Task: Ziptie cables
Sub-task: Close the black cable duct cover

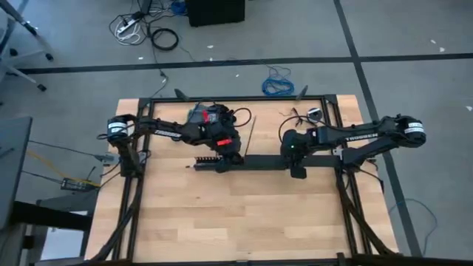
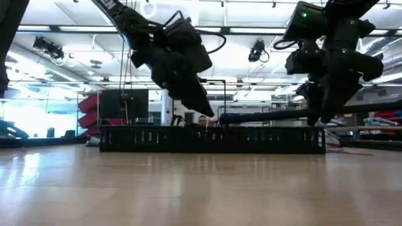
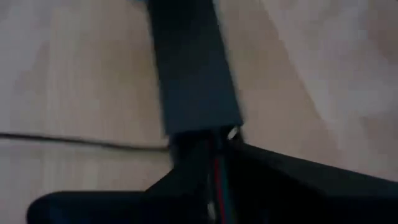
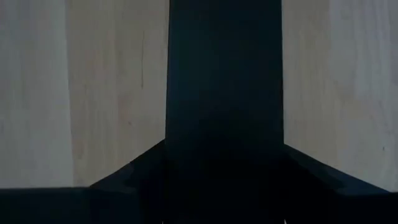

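The right gripper (image 1: 298, 167) is clenching a long black strip (image 1: 262, 162), holding it level just above the middle of the wooden table (image 1: 244, 214). In the low view the strip (image 2: 264, 116) is hanging clear of the tabletop between the two arms. The left wrist view is showing the strip (image 3: 189, 68) ending just ahead of that arm's fingertips (image 3: 292, 186), with thin red and green wires (image 3: 216, 180) caught in the grip; these seem to be the cables. A black comb-like rack (image 1: 209, 164) is lying on the table just beside the left gripper. One thin dark wire (image 1: 252, 131) is lying loose on the wood nearby. A blue coiled cable (image 1: 278, 83) is lying on the floor beyond the table.
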Action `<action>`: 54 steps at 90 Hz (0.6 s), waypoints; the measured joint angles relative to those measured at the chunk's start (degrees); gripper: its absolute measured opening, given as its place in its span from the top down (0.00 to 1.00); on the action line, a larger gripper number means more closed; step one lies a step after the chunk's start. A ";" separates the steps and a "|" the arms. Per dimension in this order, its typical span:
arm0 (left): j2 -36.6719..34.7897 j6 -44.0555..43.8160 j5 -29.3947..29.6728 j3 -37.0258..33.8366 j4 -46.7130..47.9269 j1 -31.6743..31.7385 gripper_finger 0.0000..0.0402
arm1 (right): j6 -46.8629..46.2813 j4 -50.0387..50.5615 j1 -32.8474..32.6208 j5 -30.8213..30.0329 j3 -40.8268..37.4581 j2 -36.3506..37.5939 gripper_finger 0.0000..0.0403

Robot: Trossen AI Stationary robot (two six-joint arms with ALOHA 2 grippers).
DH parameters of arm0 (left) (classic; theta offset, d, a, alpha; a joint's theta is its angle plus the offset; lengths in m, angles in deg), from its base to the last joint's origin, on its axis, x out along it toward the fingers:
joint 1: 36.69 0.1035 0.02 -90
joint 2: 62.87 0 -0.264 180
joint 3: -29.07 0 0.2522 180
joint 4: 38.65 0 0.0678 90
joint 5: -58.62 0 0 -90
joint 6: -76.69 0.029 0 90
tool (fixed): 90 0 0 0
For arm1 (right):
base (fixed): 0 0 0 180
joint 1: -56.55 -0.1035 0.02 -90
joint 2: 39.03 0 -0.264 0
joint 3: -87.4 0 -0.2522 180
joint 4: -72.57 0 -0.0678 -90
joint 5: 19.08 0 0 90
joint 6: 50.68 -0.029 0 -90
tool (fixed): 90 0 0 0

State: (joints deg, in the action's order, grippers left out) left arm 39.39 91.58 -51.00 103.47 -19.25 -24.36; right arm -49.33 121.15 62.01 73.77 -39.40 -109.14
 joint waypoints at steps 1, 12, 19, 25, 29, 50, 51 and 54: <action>0.00 0.04 0.52 0.00 0.21 0.00 0.87 | 0.00 0.00 0.00 0.00 0.01 0.00 0.43; 0.36 2.23 4.69 0.00 3.03 -0.02 0.87 | 0.02 -0.01 0.00 0.00 0.01 0.00 0.43; 0.63 2.80 5.32 -0.13 4.34 -0.02 0.87 | 0.02 -0.02 0.00 0.00 -0.01 0.00 0.43; 0.59 2.98 5.42 -0.06 3.34 -0.02 0.87 | 0.02 -0.06 0.00 0.01 0.01 0.00 0.43; 0.52 2.99 5.48 0.00 3.28 -0.02 0.86 | 0.02 -0.10 0.00 0.00 0.01 0.00 0.43; 1.52 2.96 6.48 -0.04 6.04 -0.02 0.83 | -0.22 -0.20 0.00 0.03 0.00 0.00 0.43; 1.59 2.96 6.55 -0.03 5.93 -0.02 0.83 | -0.22 -0.21 0.00 0.03 0.00 0.00 0.43; 1.70 2.96 6.90 0.01 5.89 -0.02 0.83 | -0.22 -0.21 0.00 0.02 0.01 0.00 0.43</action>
State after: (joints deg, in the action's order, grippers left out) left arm 41.08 94.54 -44.10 103.48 -13.36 -24.38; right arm -49.55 120.94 62.01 73.80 -39.39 -109.14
